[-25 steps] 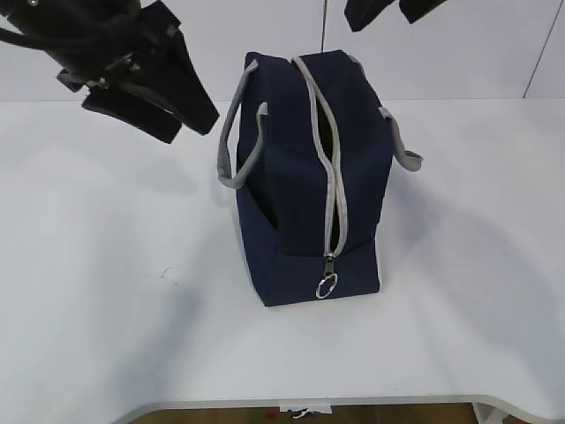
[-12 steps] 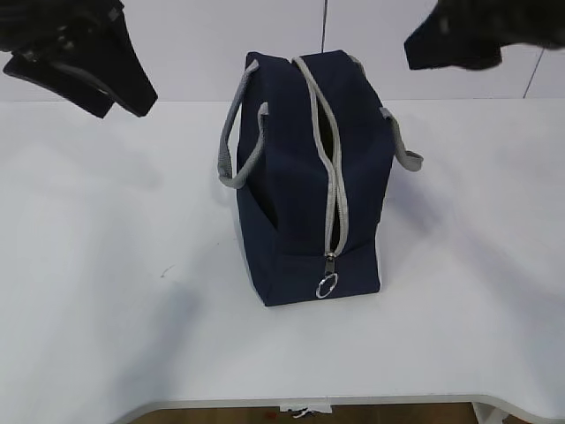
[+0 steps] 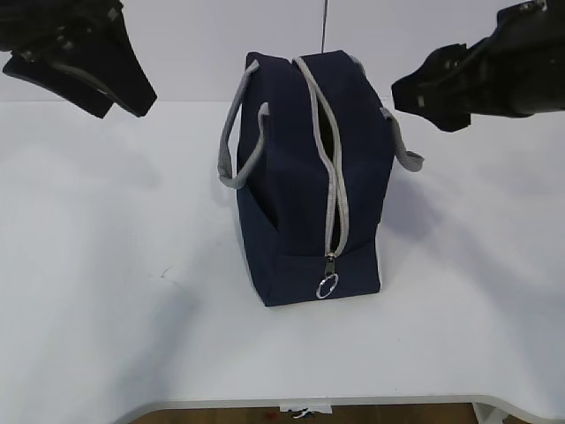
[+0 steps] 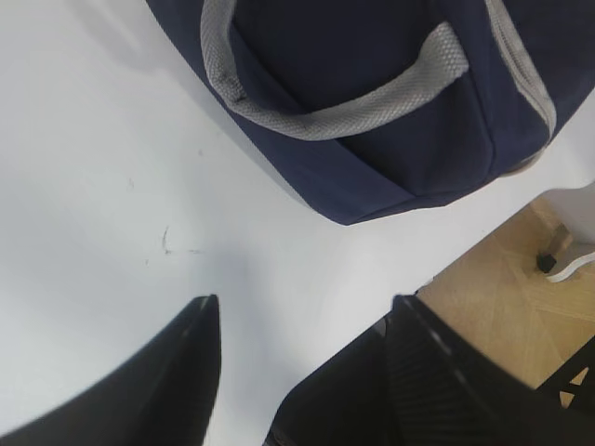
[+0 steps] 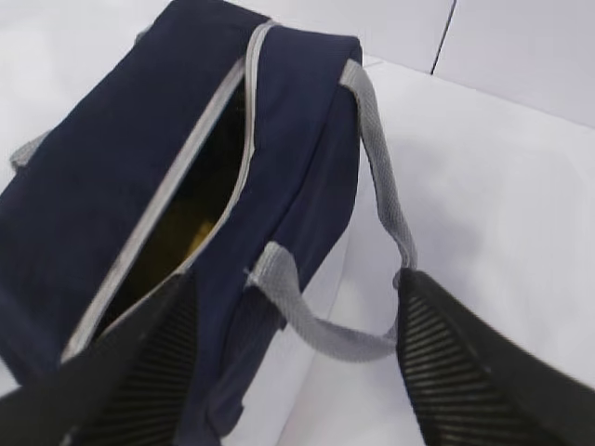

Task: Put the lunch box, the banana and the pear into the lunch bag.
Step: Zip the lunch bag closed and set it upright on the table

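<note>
The navy lunch bag stands in the middle of the white table, its grey zipper open along the top, ring pull at the near end. In the right wrist view the bag shows a dark slit with something yellow inside; I cannot tell which item it is. The lunch box, banana and pear are otherwise out of view. My left gripper is open and empty, raised at the left of the bag. My right gripper is open and empty, raised above the bag's right handle.
The white table carries only the bag. A small dark mark lies on the table left of the bag. The table's front edge is near; a white wall stands behind. The left wrist view shows floor past the edge.
My right gripper has come down and in from the top right toward the bag's right handle. My left gripper moved up and left earlier and now holds still.
</note>
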